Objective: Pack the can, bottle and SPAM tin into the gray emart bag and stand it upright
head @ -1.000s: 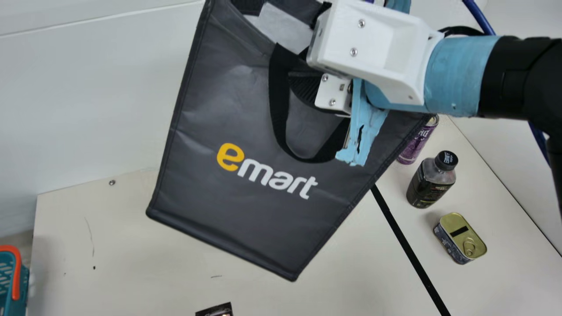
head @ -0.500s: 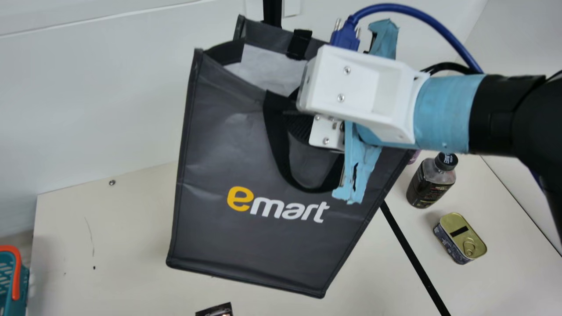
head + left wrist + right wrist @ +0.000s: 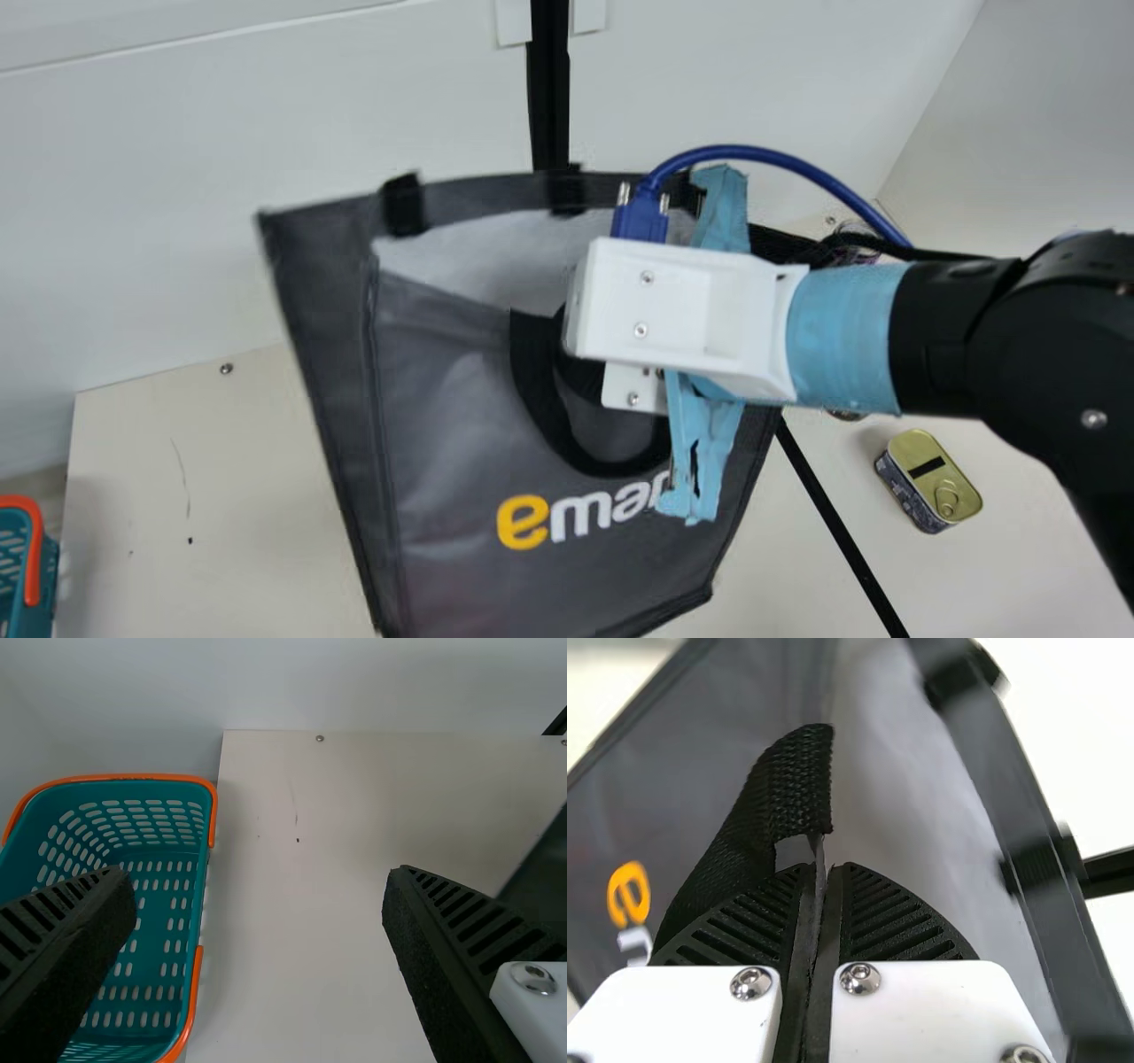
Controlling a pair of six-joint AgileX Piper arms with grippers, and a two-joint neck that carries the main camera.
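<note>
My right gripper (image 3: 571, 354) holds the gray emart bag (image 3: 443, 399) by its near rim beside the black handle, the mouth facing up and away. In the right wrist view the right gripper (image 3: 822, 873) is shut on the edge of the bag (image 3: 753, 718). The SPAM tin (image 3: 933, 481) lies on the table at the right. The bottle is mostly hidden behind the right arm, and the can is largely covered there too. My left gripper (image 3: 257, 877) stands open with nothing between its fingers, over the table near a basket.
A teal basket (image 3: 190, 948) with orange handles stands at the table's left side, also at the left edge in the main view. White walls (image 3: 221, 177) border the table at the back. A black strip (image 3: 842, 532) crosses the table.
The right arm has brought the bag down and nearer in the main view, turning it so that its side and open mouth show more. The bottle has become covered by the arm.
</note>
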